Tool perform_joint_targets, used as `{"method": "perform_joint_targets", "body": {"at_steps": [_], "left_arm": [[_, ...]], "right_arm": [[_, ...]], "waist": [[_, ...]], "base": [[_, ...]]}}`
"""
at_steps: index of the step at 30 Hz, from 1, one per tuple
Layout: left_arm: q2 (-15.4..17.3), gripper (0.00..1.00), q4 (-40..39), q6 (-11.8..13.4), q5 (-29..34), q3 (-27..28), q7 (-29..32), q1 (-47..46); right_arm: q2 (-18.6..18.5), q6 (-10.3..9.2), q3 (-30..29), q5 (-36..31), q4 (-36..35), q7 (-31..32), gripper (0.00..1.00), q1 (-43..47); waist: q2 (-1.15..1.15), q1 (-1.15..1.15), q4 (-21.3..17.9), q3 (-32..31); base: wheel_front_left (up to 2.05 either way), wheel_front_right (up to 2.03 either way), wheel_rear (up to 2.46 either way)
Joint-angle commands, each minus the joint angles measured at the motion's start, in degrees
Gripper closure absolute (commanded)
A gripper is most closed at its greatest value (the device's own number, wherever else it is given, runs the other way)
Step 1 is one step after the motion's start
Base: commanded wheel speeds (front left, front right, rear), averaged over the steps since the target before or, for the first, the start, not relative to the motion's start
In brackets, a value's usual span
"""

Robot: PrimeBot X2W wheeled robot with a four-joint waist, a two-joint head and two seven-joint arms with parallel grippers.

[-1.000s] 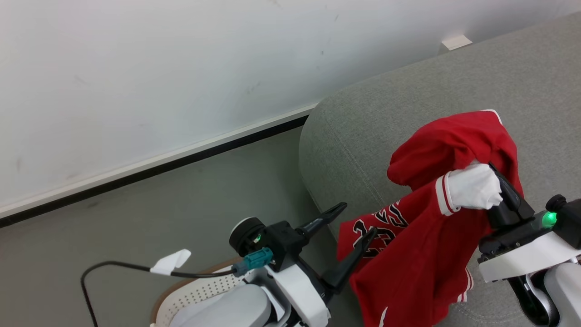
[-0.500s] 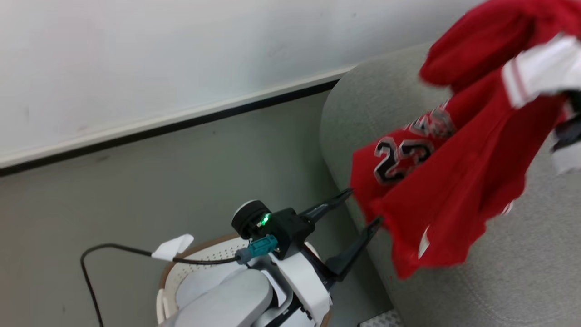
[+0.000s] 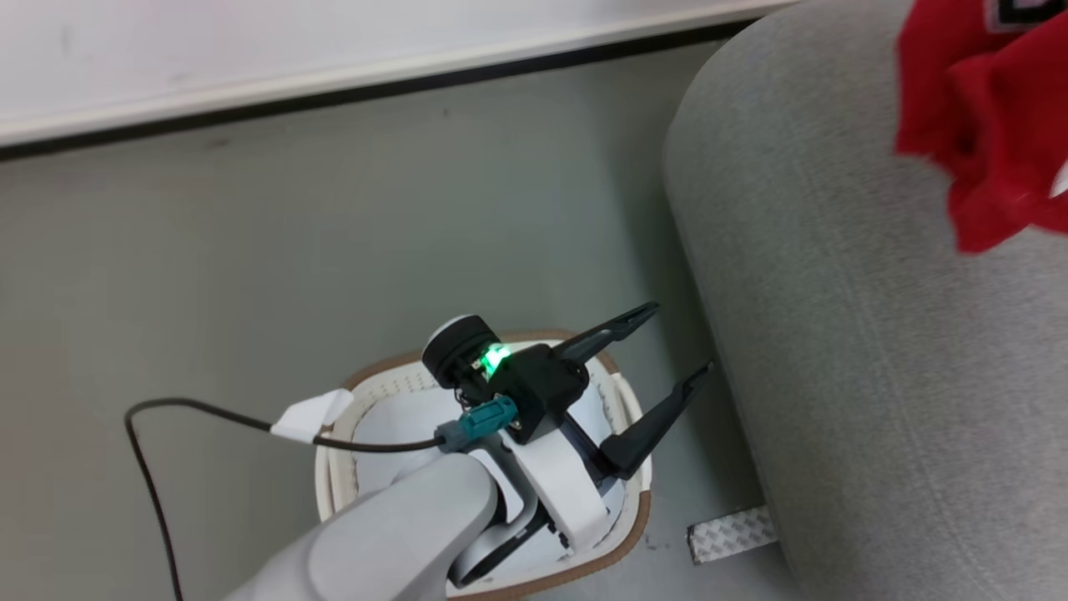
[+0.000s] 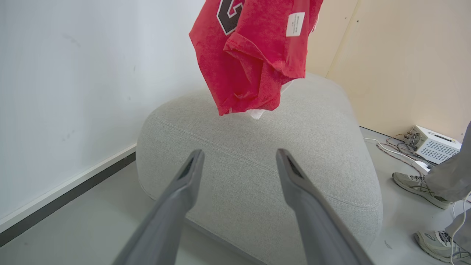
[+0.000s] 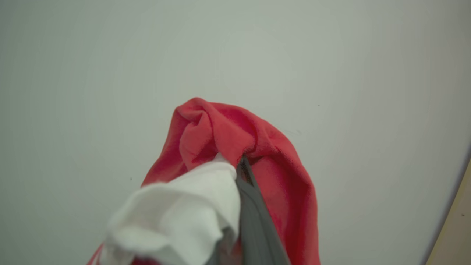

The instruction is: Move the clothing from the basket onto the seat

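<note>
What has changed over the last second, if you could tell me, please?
The right gripper, shut on the jersey, has carried it up and away from the left gripper, farther over the sofa. The head view has also tilted down, so the whole scene has shifted. The left gripper stays open above the basket, and the right gripper's hold is unchanged.

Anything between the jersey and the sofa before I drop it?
Nothing visible. The jersey hangs from the right gripper above the sofa, with open air under its hem. The left gripper, open, sits low over the basket, off to the side.
</note>
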Motion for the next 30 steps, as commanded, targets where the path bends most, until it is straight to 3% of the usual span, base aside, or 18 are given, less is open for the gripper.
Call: {"method": "perform_joint_targets", "body": {"at_steps": [1,7,18,26,28,30], "left_arm": [[0.43,0.00,-0.43,-0.09,0.60,0.03,0.25,-0.77],[0.86,0.00,-1.44,0.25,0.74,0.18,0.73,-1.90],[1.14,0.00,-2.47,0.70,1.15,0.09,1.36,-3.41],[1.63,0.00,-2.41,0.86,1.13,-0.04,1.26,-3.93],[1.44,0.00,-2.25,0.87,0.97,0.06,1.08,-4.17],[1.21,0.00,-1.96,0.77,0.59,0.06,0.93,-3.99]], "right_arm": [[-1.11,-0.14,-0.01,-0.62,1.63,0.05,1.00,-1.62],[-1.87,-0.14,3.29,-1.62,8.25,0.84,1.00,-1.97],[3.33,-0.14,6.73,2.78,26.79,1.92,1.00,9.39],[5.71,-0.14,9.70,5.74,30.77,7.05,1.00,10.62],[5.42,-0.14,10.37,6.21,30.75,7.41,0.77,9.75],[5.37,-0.15,11.50,6.41,30.37,8.35,0.62,9.61]], "waist": [[0.00,-0.01,2.15,2.75],[0.00,-0.01,3.00,6.08],[0.00,-0.01,5.38,10.36],[0.00,-0.01,6.04,11.61],[0.00,-0.01,6.13,11.55],[0.00,-0.01,6.12,11.05]], "base": [[0.00,0.00,0.00],[0.00,0.00,0.00],[0.00,0.00,0.00],[0.00,0.00,0.00],[0.00,0.00,0.00],[0.00,0.00,0.00]]}}
